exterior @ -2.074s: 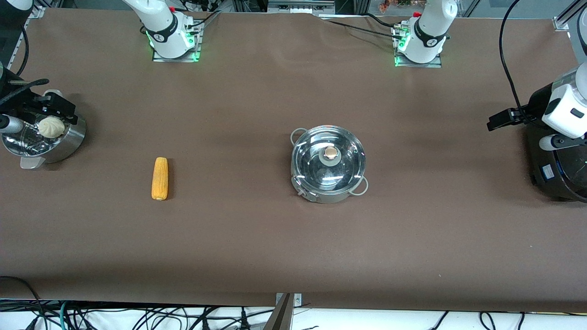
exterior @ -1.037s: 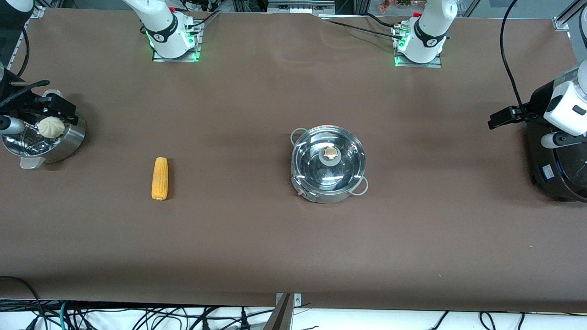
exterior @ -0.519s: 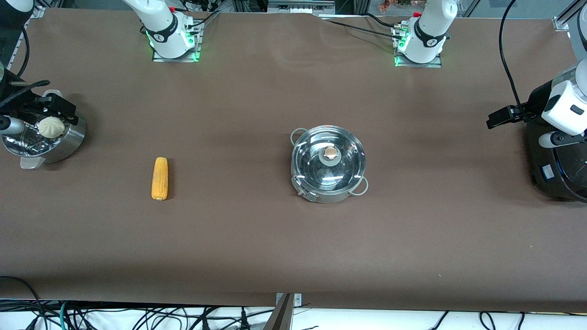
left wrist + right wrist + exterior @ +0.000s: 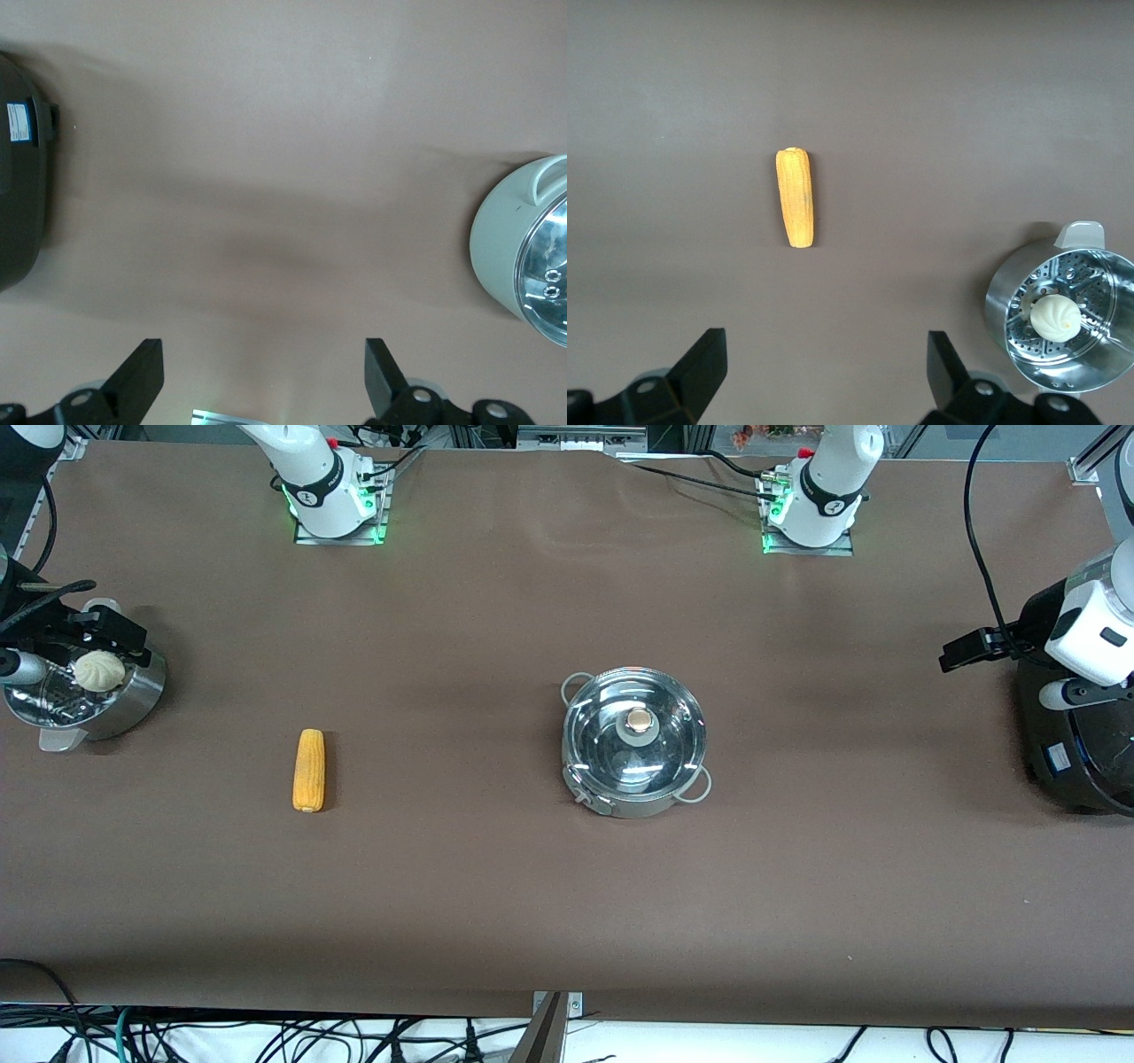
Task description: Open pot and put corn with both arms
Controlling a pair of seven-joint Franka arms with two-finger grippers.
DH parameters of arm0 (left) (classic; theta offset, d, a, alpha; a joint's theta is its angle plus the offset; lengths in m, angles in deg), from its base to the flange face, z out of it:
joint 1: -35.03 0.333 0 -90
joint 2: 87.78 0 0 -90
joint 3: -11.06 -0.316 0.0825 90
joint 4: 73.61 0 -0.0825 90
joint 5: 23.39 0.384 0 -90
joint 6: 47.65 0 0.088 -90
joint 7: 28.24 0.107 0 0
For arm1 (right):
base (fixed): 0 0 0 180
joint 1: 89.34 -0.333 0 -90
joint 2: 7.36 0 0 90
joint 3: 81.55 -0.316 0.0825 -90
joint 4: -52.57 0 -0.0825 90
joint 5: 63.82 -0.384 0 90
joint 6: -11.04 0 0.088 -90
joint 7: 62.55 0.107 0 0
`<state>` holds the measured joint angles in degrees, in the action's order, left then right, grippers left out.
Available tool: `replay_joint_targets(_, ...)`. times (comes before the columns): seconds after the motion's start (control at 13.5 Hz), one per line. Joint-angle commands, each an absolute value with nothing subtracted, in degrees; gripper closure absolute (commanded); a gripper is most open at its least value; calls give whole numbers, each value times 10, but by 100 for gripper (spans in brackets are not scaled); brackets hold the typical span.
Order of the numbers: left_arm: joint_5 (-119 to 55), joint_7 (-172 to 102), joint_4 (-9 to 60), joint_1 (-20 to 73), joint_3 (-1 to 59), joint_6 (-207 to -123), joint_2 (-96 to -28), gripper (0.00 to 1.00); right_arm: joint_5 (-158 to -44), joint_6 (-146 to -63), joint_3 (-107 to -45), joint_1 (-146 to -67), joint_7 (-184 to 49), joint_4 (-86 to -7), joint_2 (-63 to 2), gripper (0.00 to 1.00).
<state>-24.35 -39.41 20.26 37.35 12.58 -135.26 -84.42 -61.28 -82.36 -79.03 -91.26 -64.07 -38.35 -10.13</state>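
The pot [image 4: 634, 742] stands mid-table with its glass lid and tan knob [image 4: 638, 723] on. Its rim also shows in the left wrist view as the pot [image 4: 523, 252]. The corn [image 4: 308, 770] lies bare on the table toward the right arm's end, and the right wrist view shows the corn [image 4: 796, 197] from above. My left gripper [image 4: 263, 376] hangs open and empty high over the table, between the pot and a black appliance. My right gripper [image 4: 826, 372] is open and empty, high over the table beside the steamer bowl, apart from the corn.
A steel steamer bowl [image 4: 115, 700] holding a white bun [image 4: 99, 670] sits at the right arm's end, seen too as the bowl [image 4: 1010, 292]. A black round appliance [image 4: 1076, 757] stands at the left arm's end. Cables hang past the table's front edge.
The left arm's wrist has drifted slightly at its end of the table. Pot, corn and right arm are unchanged.
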Motion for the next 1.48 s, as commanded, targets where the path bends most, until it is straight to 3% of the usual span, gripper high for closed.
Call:
replay_joint_targets(0.0, -249, -388, 203, 372, 124, -1342, -854, 0, -618, -813, -793, -904, -648, -366, -109, 0)
replay_joint_targets(0.3, -276, -402, 204, 370, 137, -1346, -848, 0, -618, -813, -793, -894, -649, -367, -109, 0)
replay_joint_targets(0.59, -288, -507, 203, 369, 203, -1373, -828, 0, -620, -813, -793, -891, -648, -367, -110, 0)
replay_joint_targets(1.41, -313, -511, 203, 337, 208, -1373, -822, 0, -619, -821, -794, -893, -648, -366, -140, 0)
